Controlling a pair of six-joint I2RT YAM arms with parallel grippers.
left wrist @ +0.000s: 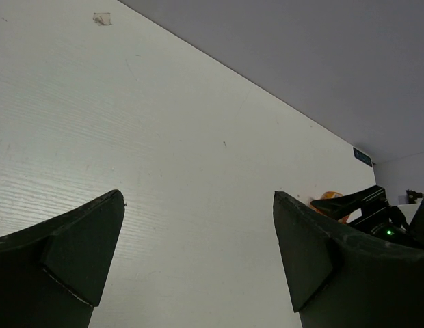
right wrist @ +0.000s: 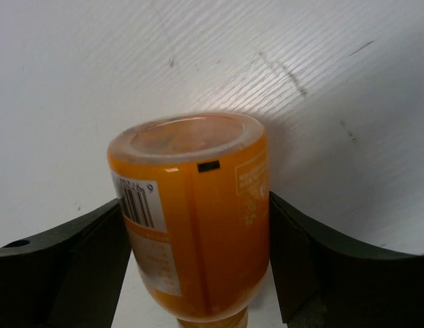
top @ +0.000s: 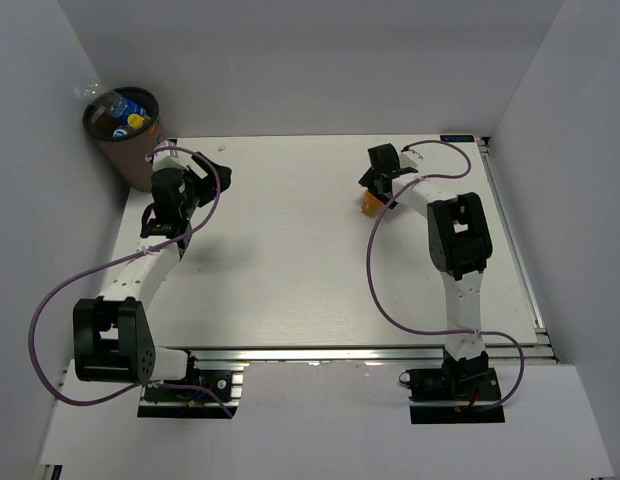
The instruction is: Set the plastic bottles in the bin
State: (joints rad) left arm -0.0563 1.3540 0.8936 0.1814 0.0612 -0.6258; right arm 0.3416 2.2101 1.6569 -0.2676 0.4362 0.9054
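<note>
Bin: the brown round bin point(top: 138, 160) stood at the far left corner of the table point(top: 290, 270).
Inside the bin: a clear bottle with a blue label point(top: 130, 107) lay there, with a yellow cap point(top: 139, 121) next to it.
Orange bottle: the orange bottle point(right wrist: 198, 239) lay on its side on the table, well apart from the bin, far off to the bin's right.
Right gripper: the right gripper point(right wrist: 195, 205) was down at the orange bottle, far from the bin. Its two fingers point(right wrist: 96, 260) touched both sides of the bottle and gripped it.
Left gripper: the left gripper point(left wrist: 198, 198) was just beside the bin, over the table. Its jaws were wide apart and held nothing.
</note>
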